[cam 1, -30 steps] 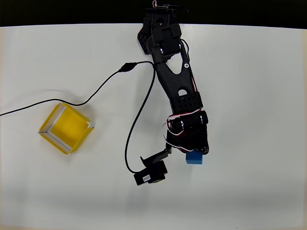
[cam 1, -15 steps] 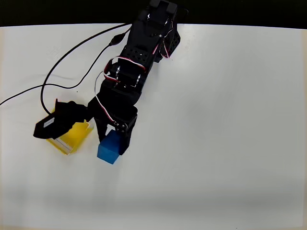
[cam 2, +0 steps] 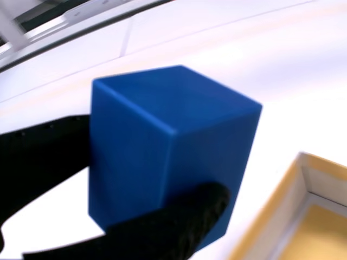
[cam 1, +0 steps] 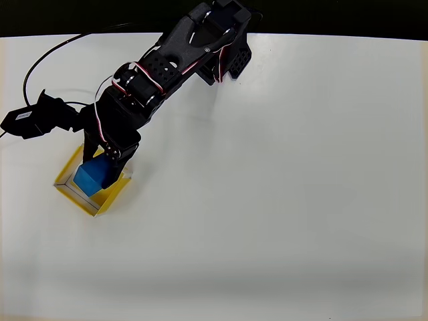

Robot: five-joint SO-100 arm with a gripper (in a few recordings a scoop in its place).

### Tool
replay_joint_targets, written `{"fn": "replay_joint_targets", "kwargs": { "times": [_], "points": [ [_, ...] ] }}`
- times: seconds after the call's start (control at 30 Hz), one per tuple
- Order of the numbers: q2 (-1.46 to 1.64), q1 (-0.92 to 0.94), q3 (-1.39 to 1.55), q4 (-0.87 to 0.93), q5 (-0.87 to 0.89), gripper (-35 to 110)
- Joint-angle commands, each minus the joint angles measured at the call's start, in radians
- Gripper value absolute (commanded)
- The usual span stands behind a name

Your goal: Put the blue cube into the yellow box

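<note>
My gripper (cam 1: 100,160) was clamped on the blue cube (cam 2: 162,157), one black finger (cam 2: 184,216) pressed against its lower face so it could not slip. I held it above the yellow box (cam 1: 112,198), placed for a drop onto the floor between the walls.

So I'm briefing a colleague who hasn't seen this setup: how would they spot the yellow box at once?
In the overhead view, start from the white table and follow the black arm down to its hand at the left. Under the blue cube held there sits the yellow box, a shallow open square tray turned diamond-wise. It is the only yellow thing, with pale inner walls.
</note>
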Motion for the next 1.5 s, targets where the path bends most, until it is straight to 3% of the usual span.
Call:
{"fn": "replay_joint_targets", "kwargs": {
  "times": [0.0,1.23,1.47],
  "points": [
    [0.006,0.049,-0.003,-0.092,-0.023,18],
    [-0.408,0.109,0.221,-0.637,-0.11,19],
    [-0.433,0.11,0.261,-0.73,-0.098,34]
  ]
}}
